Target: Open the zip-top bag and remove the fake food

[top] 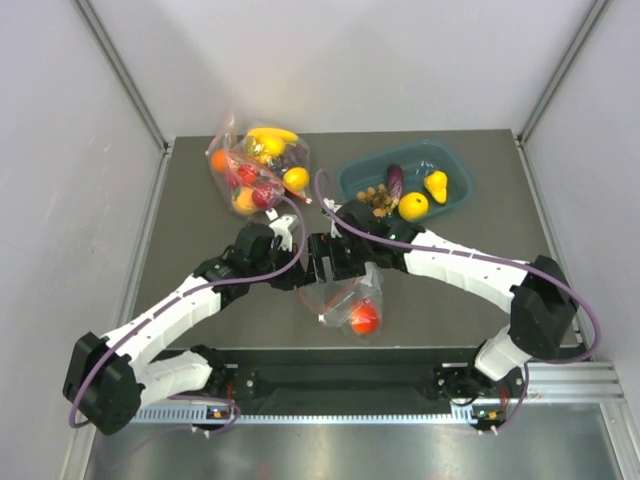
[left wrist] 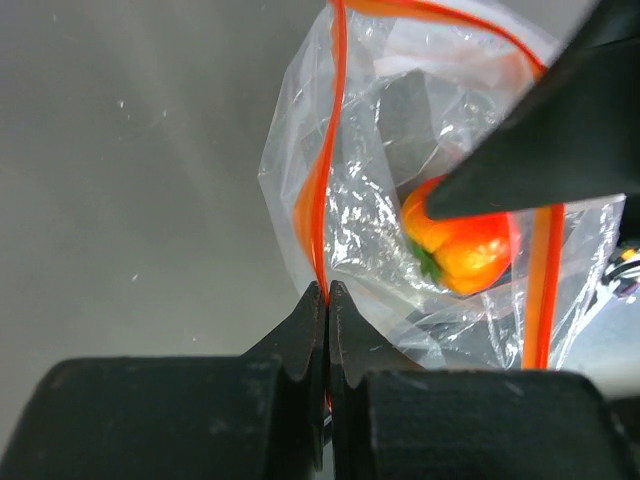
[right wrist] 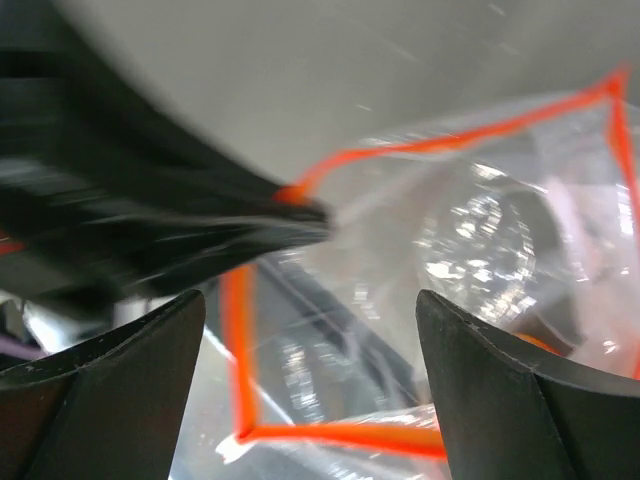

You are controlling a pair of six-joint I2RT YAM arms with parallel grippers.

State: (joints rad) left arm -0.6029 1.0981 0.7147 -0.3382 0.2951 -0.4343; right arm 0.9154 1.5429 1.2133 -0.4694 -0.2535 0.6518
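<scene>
Second clear bag [top: 255, 168] at bench [top: 450, 300] far-left corner, holding banana [top: 272, 134], orange [top: 219, 159] and other fruit. Teal tub [top: 365, 172] by far edge, right of centre.

The zip-top bag [left wrist: 370, 200] gapes beside the left tool [left wrist: 327, 295].

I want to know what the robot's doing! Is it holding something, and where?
The left gripper is pinched shut on the zip-top bag, at the red-orange zip strip along its mouth. The right gripper is open, holding nothing.
</scene>
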